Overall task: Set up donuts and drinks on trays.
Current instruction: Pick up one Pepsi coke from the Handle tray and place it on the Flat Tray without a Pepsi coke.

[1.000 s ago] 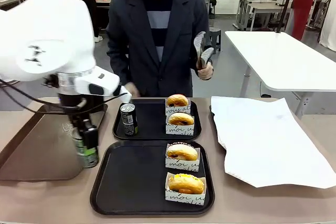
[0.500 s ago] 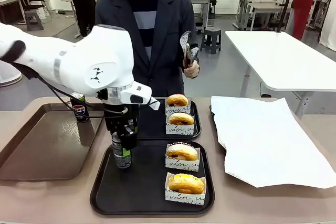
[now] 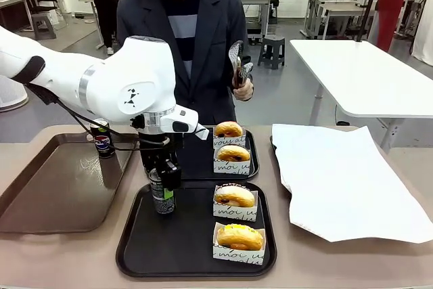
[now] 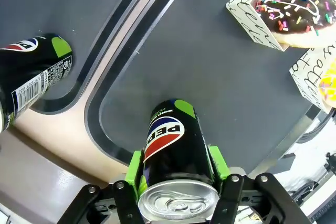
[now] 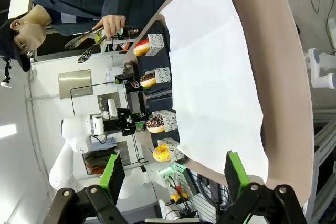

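four donuts (image 3: 235,195), three cans (image 3: 162,194), two black trays (image 3: 139,248), one brown tray (image 3: 40,194).

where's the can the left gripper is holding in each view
Front view: the held can stands upright left of centre, over the near black tray, in the left gripper.
Left wrist view: bottom centre, silver top toward the camera, between the green pads.
Right wrist view: too small to pick out.
Shared landmark: the chocolate sprinkle donut.
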### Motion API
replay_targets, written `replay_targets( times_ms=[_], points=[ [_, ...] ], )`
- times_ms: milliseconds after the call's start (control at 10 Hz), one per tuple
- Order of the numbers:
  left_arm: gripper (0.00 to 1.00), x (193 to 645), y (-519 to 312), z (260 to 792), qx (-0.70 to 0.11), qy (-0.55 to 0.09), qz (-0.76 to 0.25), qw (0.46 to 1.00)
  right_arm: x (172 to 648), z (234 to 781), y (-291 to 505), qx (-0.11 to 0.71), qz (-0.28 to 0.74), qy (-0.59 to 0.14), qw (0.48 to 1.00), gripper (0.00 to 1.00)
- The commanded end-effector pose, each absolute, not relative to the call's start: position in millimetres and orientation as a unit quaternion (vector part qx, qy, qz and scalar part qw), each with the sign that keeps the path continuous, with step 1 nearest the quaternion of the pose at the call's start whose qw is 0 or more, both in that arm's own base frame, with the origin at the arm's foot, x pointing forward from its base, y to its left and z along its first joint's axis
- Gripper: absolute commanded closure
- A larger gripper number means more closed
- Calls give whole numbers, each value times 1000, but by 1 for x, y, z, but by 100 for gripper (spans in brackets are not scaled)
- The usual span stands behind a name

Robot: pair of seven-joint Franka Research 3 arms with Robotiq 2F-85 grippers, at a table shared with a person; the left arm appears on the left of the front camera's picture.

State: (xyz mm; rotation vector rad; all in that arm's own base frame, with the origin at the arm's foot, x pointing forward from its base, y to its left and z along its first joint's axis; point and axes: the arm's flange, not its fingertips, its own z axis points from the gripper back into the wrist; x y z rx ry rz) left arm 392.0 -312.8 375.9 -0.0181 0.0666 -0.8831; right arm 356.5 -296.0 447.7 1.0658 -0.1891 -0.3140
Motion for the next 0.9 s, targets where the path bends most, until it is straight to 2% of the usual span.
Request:
replay_targets(
  times_ms=[0, 200, 300, 400, 500, 800],
  points=[
    [41, 380, -308, 379, -7, 7, -429, 903, 355, 448, -295, 509, -146, -93, 843, 0],
    [41, 373, -310, 377, -1, 1, -432, 902, 355, 448, -295, 509, -146, -93, 843, 0],
    [24, 368, -308, 379, -5, -4, -435, 900, 355, 448, -295, 509, -146, -93, 843, 0],
    [22, 362, -308, 384, -8, -14, -437, 899, 355, 448, -295, 509, -146, -93, 843, 0],
    [5, 356, -307, 393, -11, -24, -443, 896, 355, 448, -295, 509, -146, -93, 843, 0],
    [0, 334, -293, 426, -13, -76, -433, 898, 355, 448, -295, 509, -146, -93, 843, 0]
  ],
)
